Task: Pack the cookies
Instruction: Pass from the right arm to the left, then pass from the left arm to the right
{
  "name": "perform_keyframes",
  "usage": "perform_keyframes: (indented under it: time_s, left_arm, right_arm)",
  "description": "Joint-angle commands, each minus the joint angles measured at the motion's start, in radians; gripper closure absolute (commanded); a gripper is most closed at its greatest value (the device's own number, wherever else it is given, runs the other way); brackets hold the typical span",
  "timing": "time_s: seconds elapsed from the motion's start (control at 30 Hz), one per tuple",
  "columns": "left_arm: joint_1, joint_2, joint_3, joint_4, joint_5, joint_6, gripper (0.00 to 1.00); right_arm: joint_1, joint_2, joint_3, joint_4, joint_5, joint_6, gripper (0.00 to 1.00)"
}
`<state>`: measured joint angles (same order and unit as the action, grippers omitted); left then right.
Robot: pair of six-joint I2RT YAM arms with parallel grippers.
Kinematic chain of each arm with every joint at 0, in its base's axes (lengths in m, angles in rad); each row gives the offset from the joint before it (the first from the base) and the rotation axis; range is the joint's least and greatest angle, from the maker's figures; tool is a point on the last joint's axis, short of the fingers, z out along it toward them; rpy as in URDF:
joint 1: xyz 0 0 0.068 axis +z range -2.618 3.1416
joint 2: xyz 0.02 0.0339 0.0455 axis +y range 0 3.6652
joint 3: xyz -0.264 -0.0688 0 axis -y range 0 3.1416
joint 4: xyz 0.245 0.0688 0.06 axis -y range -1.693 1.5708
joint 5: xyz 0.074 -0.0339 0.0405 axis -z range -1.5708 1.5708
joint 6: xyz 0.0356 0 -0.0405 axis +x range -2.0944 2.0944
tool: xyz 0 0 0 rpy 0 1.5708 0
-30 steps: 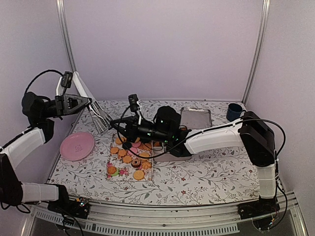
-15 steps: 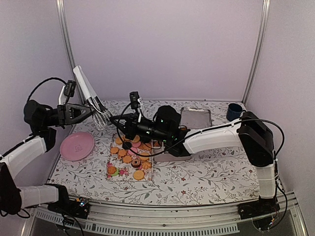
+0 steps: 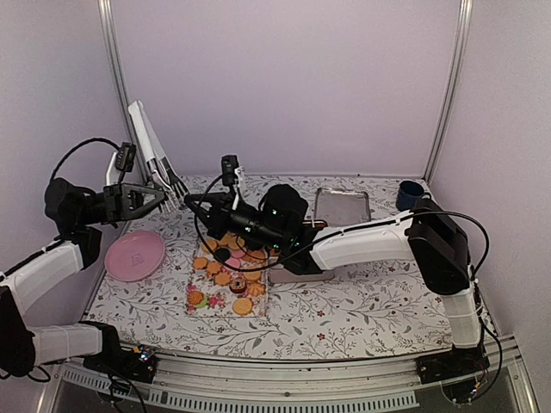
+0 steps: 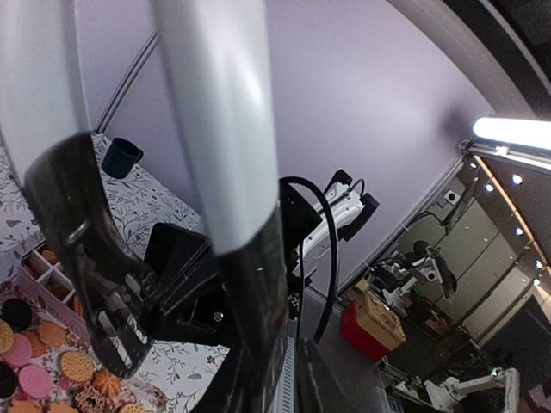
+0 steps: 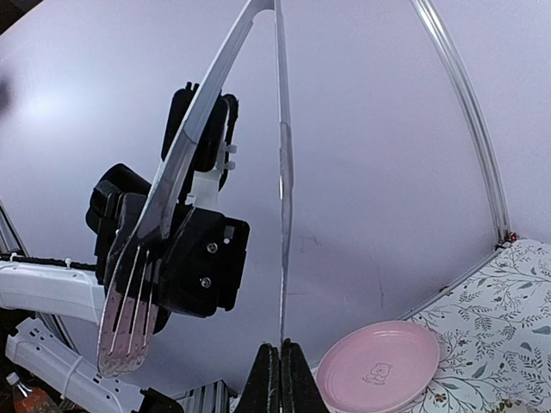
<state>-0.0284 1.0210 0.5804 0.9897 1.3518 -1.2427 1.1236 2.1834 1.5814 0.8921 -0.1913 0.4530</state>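
Observation:
The cookies (image 3: 225,275), small orange, pink and dark rounds, lie on a flowered sheet in the middle of the table; a few show in the left wrist view (image 4: 34,353). Clear plastic tongs (image 3: 148,138) with forked tips stand upright in the air at the left. My left gripper (image 3: 162,196) holds them low on one arm (image 4: 224,129), though a slit still shows between its fingers. My right gripper (image 3: 188,203) has reached across above the cookies. It is shut on the thin edge of the tongs' other arm (image 5: 281,215), pinched at its fingertips (image 5: 280,353).
A pink plate (image 3: 135,255) sits at the left, under the tongs. A compartment box (image 3: 301,274) lies beneath my right forearm. A metal tray (image 3: 343,205) and a blue cup (image 3: 410,195) stand at the back right. The left frame post is close behind the tongs.
The left arm sank a little, keeping the tongs upright. The right gripper rose a little, up and left, at the tongs' tip.

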Motion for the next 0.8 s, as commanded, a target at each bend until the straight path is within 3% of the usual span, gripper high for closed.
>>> perform_keyframes:
  time_s: [0.0,0.07,0.17,0.2,0.27,0.37,0.43,0.5,0.57,0.63,0.77]
  left_arm:
    - [-0.018,-0.017,-0.037,0.025,-0.008,0.003,0.90]
    - [-0.020,-0.022,-0.042,0.027,-0.007,0.003,1.00]
    - [-0.018,-0.025,-0.048,0.025,-0.005,0.008,1.00]
    - [-0.018,-0.023,-0.047,0.021,-0.001,0.015,1.00]
    - [-0.018,-0.021,-0.043,0.001,0.018,0.047,1.00]
    - [-0.016,-0.025,-0.014,-0.129,0.067,0.201,1.00]
    - [-0.017,-0.039,0.040,-0.386,0.084,0.429,1.00]
    - [-0.024,-0.041,0.142,-0.909,0.063,0.820,1.00]
    - [-0.072,0.001,0.293,-1.407,-0.110,1.256,1.00]
    - [-0.130,0.066,0.386,-1.664,-0.265,1.501,1.00]
    - [-0.154,0.101,0.458,-1.920,-0.413,1.774,1.00]
  right_arm:
    - [0.013,0.021,0.039,0.094,0.056,-0.016,1.00]
    - [0.016,0.025,0.036,0.105,0.067,-0.017,1.00]
    - [0.019,0.031,0.034,0.116,0.051,-0.015,1.00]
    - [0.021,0.030,0.031,0.117,0.042,-0.019,0.93]
    - [0.021,0.009,0.004,0.117,0.029,-0.031,0.70]
    - [0.005,-0.073,-0.083,0.054,-0.004,-0.084,0.41]
    - [-0.031,-0.144,-0.138,-0.012,-0.077,-0.115,0.28]
    - [-0.079,-0.220,-0.202,-0.059,-0.165,-0.143,0.17]
    - [-0.123,-0.281,-0.241,-0.121,-0.269,-0.173,0.11]
    - [-0.156,-0.324,-0.254,-0.186,-0.375,-0.190,0.00]
    - [-0.175,-0.365,-0.226,-0.334,-0.520,-0.262,0.01]
